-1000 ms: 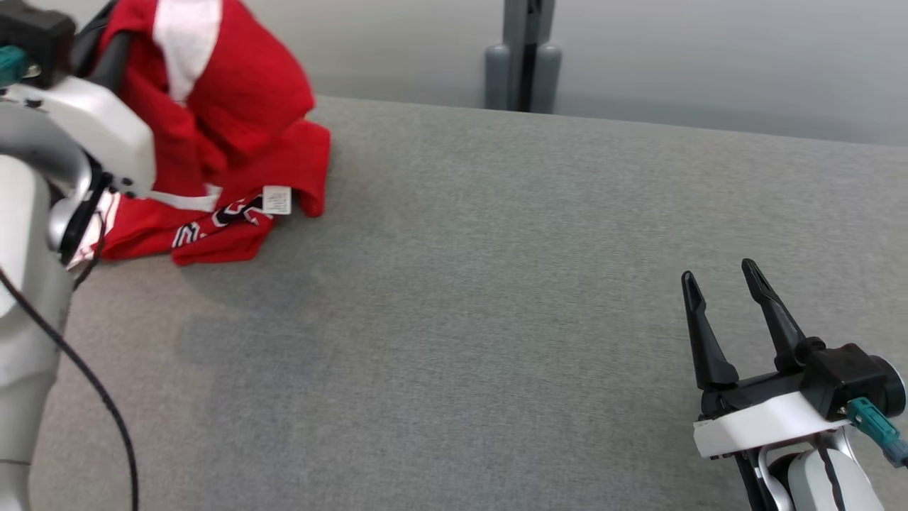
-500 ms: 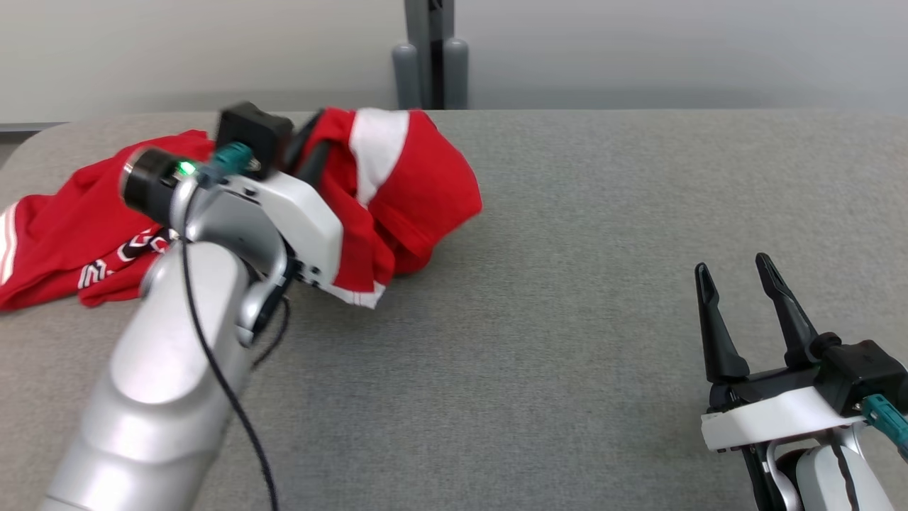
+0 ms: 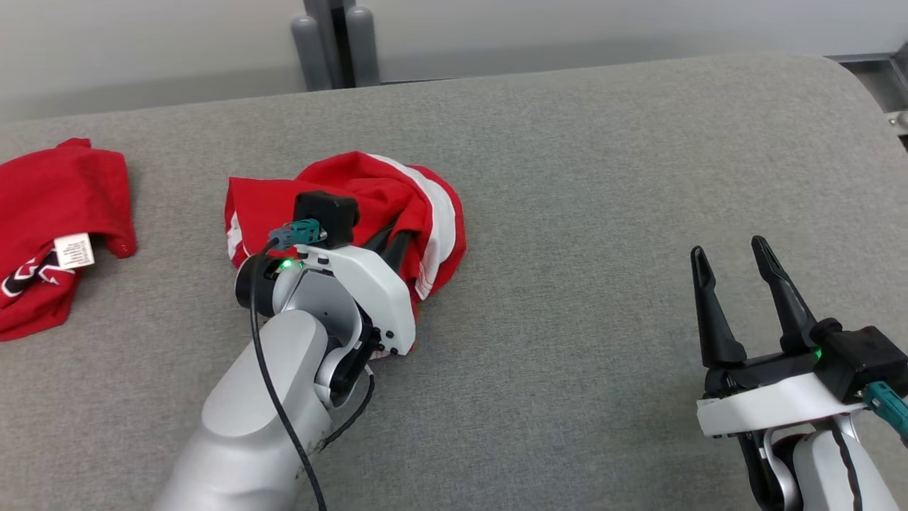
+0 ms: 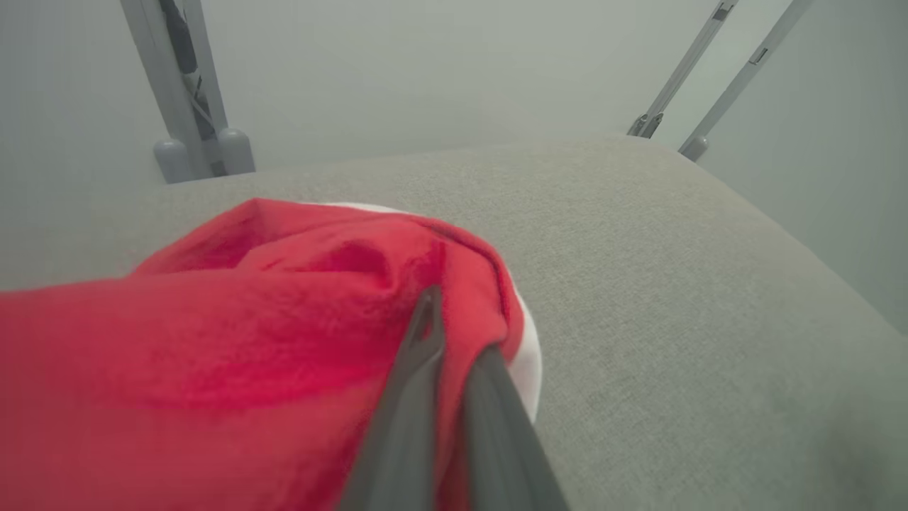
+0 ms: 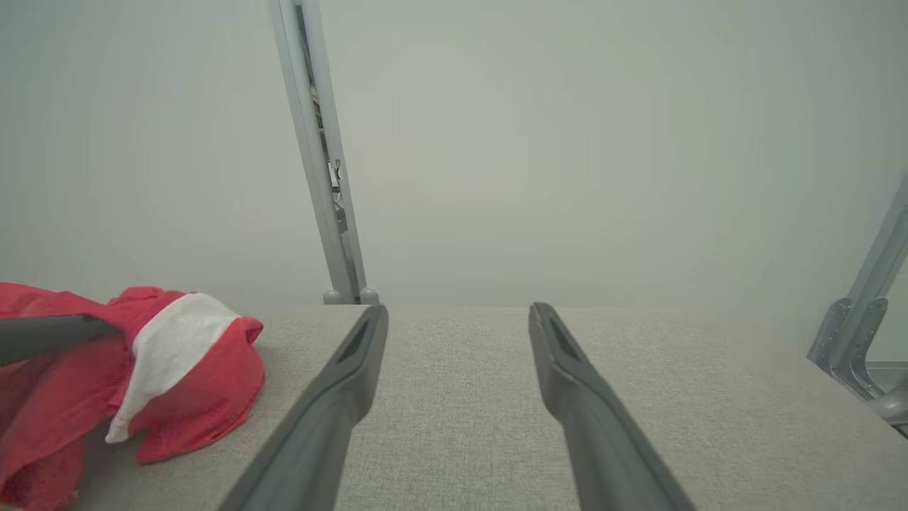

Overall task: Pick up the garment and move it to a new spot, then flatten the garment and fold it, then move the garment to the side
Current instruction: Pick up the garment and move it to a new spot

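The red-and-white jersey (image 3: 397, 195) has been carried clear of a second red garment (image 3: 64, 184), which lies well apart at the left of the grey padded table (image 3: 603, 177). The jersey sits bunched left of centre, pinched in the left gripper (image 3: 394, 247), whose forearm slants up from below. The right gripper (image 3: 729, 247) hovers at lower right, fingers spread and empty.

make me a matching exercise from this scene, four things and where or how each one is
Things:
1. left gripper
2. right gripper
3. white label
4. grey post

Place or state:
a. open, above the bare table
b. behind the table's far edge
c. shut on the red garment
d. on the red cloth at the head view's left edge

Pairs: 1-c, 2-a, 3-d, 4-b
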Motion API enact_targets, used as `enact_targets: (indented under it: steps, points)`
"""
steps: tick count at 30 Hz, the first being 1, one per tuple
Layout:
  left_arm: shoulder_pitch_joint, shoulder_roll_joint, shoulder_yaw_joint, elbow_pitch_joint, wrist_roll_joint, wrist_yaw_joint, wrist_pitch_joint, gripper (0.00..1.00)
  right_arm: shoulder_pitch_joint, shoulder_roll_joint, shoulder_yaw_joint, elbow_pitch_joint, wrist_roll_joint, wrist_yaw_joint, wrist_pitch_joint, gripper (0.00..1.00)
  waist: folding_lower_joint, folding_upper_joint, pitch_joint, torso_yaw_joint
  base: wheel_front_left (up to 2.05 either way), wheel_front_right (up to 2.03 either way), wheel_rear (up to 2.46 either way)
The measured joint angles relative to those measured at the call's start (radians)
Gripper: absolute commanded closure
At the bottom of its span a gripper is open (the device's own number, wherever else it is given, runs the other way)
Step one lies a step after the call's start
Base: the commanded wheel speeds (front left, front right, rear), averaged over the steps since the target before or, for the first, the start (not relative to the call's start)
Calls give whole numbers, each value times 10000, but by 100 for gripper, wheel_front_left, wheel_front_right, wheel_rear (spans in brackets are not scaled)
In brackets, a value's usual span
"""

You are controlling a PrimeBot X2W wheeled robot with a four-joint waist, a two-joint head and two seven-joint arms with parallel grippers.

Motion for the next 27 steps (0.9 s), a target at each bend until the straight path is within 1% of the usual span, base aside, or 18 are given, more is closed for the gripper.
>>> enact_targets:
  steps: [3,5,7,12,13,14,15,16,17,18,22,27]
  points:
    - [-35,29,-508,151,-926,19,-174,100,-69,2,19,-36,54,0,0,0,0,0,121,-325,0,0,0]
    - [-192,-6,-918,226,-1603,165,-343,100,-105,0,19,-50,65,0,0,0,0,0,195,-540,0,0,0]
    - [-510,0,-1363,376,-1841,318,-518,100,-113,-4,50,-54,84,0,0,0,0,0,259,-747,0,0,0]
    - [-1060,-4,-2426,706,-2589,504,-769,100,-156,-2,100,-40,146,0,0,0,0,0,362,-1216,0,0,0]
    - [-1138,-8,-2612,790,-2740,566,-842,97,-155,-2,128,-36,153,0,0,0,0,0,371,-1294,0,0,0]
    - [-1209,-8,-2807,890,-2865,598,-884,69,-155,-4,138,-36,155,0,0,0,0,0,377,-1368,0,0,0]
    - [-1255,-4,-3014,984,-2955,631,-949,46,-155,-2,159,-33,157,0,0,0,0,0,380,-1438,0,0,0]
    - [-1283,-6,-3202,1078,-3035,665,-1034,6,-156,-2,174,-35,165,0,0,0,0,0,383,-1498,0,0,0]
    - [-1309,-4,-3388,1141,-3129,663,-1131,6,-155,-4,169,-38,186,0,0,0,0,0,386,-1547,0,0,0]
    - [-1344,-8,-3536,1189,-3252,663,-1223,0,-155,-4,163,-42,219,0,0,0,0,0,387,-1579,0,0,0]
    - [-1497,-2,-4088,1277,-3668,644,-1701,0,-125,-2,81,-36,230,0,0,0,0,0,312,-1558,0,0,0]
    - [-1878,-6,-4592,1239,-3950,616,-2433,0,8,-4,67,17,203,0,0,0,0,0,83,-1328,0,0,0]
